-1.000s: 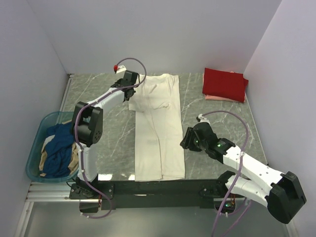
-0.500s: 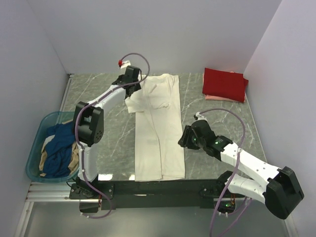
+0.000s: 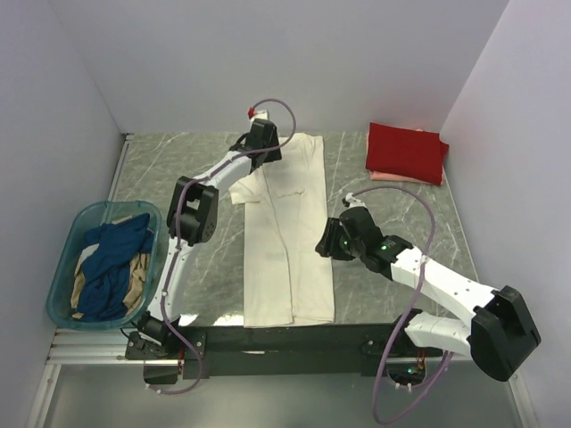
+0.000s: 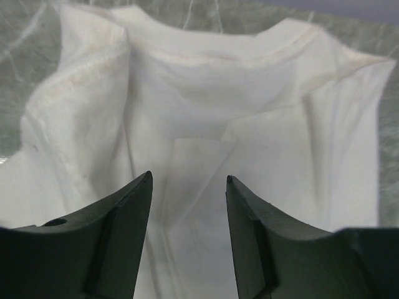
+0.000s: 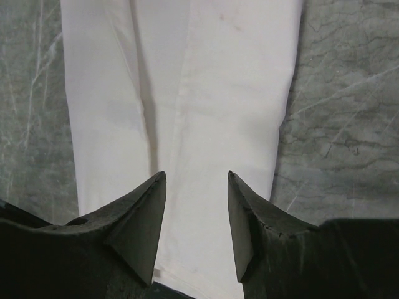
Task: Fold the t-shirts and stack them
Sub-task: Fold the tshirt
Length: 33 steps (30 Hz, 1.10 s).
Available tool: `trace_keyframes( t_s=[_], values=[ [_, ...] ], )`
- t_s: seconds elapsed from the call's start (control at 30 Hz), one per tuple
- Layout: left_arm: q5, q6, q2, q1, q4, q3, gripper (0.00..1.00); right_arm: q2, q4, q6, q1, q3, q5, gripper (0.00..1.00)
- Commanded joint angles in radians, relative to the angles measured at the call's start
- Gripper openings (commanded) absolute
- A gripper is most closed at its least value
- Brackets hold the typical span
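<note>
Red shirt (image 3: 406, 150) sits folded on pink shirt (image 3: 393, 176); cream shirt (image 3: 287, 241) lies half-folded — blue shirt (image 3: 111, 259) waits in basket (image 3: 61, 267). Left tool (image 4: 187, 177) and right tool (image 5: 196, 175) stand apart, empty.

A grey-green marbled desk (image 3: 152, 169) fills the middle of the top view, and the same veined desk (image 5: 336, 124) shows at 3 o'clock in the right wrist view. A teal plastic basket (image 3: 107, 207) sits at 8 o'clock, at the desk's left edge. Plain pale walls (image 3: 294, 62) close the scene in at 9, 12 and 3 o'clock, and a black rail (image 3: 285, 339) runs across at 6 o'clock
</note>
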State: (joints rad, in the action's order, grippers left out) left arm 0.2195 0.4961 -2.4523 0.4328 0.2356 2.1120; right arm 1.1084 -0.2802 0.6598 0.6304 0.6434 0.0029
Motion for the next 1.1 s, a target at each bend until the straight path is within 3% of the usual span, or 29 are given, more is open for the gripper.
trace_keyframes(
  t_s=[0.0, 0.4, 1.07],
  values=[
    [-0.063, -0.034, -0.045, -0.012, -0.047, 0.08, 0.57, 0.037, 0.052, -0.031, 0.003, 0.052, 0.0, 0.51],
    [-0.143, -0.036, -0.079, -0.028, -0.128, 0.083, 0.54, 0.116, 0.107, -0.029, 0.002, 0.044, -0.034, 0.5],
    [-0.204, -0.008, -0.16, -0.025, -0.088, 0.172, 0.52, 0.149, 0.119, -0.034, 0.003, 0.045, -0.024, 0.5]
  ],
)
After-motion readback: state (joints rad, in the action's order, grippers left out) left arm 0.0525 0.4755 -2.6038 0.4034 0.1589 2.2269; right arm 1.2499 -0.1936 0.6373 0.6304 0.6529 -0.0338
